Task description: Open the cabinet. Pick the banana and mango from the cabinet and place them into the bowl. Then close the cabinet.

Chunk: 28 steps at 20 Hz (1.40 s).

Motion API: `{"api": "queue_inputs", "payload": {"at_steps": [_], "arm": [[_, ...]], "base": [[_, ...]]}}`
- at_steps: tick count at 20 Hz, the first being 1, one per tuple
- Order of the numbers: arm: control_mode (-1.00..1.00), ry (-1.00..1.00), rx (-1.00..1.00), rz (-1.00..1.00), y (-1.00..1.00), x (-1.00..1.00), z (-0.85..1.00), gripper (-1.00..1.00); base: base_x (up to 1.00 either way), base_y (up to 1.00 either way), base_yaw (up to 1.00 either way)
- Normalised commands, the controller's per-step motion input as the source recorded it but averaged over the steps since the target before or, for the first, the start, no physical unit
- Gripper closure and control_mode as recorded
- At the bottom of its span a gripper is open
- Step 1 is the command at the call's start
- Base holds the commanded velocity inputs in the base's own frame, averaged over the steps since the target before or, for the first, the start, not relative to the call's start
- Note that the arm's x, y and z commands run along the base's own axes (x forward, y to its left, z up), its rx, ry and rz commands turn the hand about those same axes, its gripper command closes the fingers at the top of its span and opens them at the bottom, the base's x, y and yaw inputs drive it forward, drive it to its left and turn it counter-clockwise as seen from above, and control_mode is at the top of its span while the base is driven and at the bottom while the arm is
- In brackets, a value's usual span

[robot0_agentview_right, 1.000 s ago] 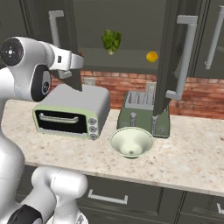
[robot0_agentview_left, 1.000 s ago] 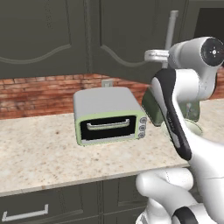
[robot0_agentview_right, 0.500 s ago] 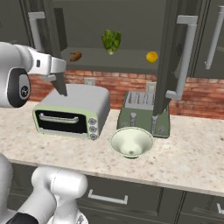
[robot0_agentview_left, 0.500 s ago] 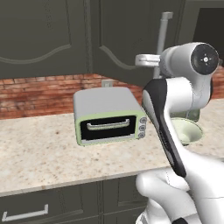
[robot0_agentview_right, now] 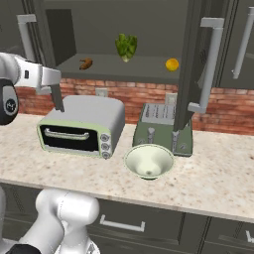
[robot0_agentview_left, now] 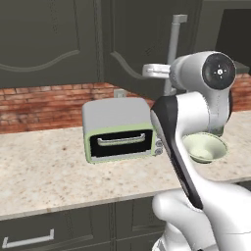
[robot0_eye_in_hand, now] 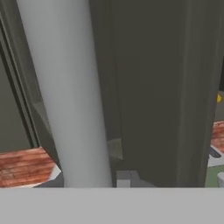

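Note:
Both doors of the cabinet point(robot0_agentview_right: 144, 22) stand open. On its shelf lie the dark brownish banana point(robot0_agentview_right: 86, 63) at the left and the yellow-orange mango point(robot0_agentview_right: 172, 64) at the right. My gripper point(robot0_agentview_left: 168, 72) is shut on the lower part of the left door's light-grey bar handle point(robot0_agentview_left: 174, 46), which looms close and wide point(robot0_eye_in_hand: 65, 87) in the hand view. The pale bowl point(robot0_agentview_right: 149, 159) sits empty on the counter below, also seen past my arm point(robot0_agentview_left: 205, 147).
A green lettuce head point(robot0_agentview_right: 126, 47) stands between the two fruits. A toaster oven point(robot0_agentview_right: 82, 126) and a dark green toaster point(robot0_agentview_right: 161, 126) sit behind the bowl. The right door point(robot0_agentview_right: 191, 64) juts out over the toaster. Brick wall behind, drawers below the counter.
My gripper has pulled the left door wider open, swinging out toward the base. The banana on the shelf has come into sight.

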Motion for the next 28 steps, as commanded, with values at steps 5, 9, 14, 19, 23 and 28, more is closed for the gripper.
{"api": "queue_inputs", "payload": {"at_steps": [5,9,14,19,23,28], "arm": [[-1.00,0.02,0.00,0.00,0.00,-0.42,0.00,1.00],[-1.00,0.02,0.00,0.00,0.00,-0.35,-0.01,1.00],[-1.00,0.05,0.00,0.00,0.00,-0.38,-0.13,1.00],[-1.00,0.08,0.00,0.00,0.00,-0.25,-0.15,-1.00],[-1.00,0.06,0.00,0.00,0.00,-0.25,-0.06,-1.00],[-1.00,0.01,0.00,0.00,-0.01,-0.42,0.00,-1.00]], "base": [[0.00,0.00,0.00],[0.00,0.00,0.00],[0.00,0.00,0.00],[0.00,0.00,0.00],[0.00,0.00,0.00],[0.00,0.00,0.00]]}}
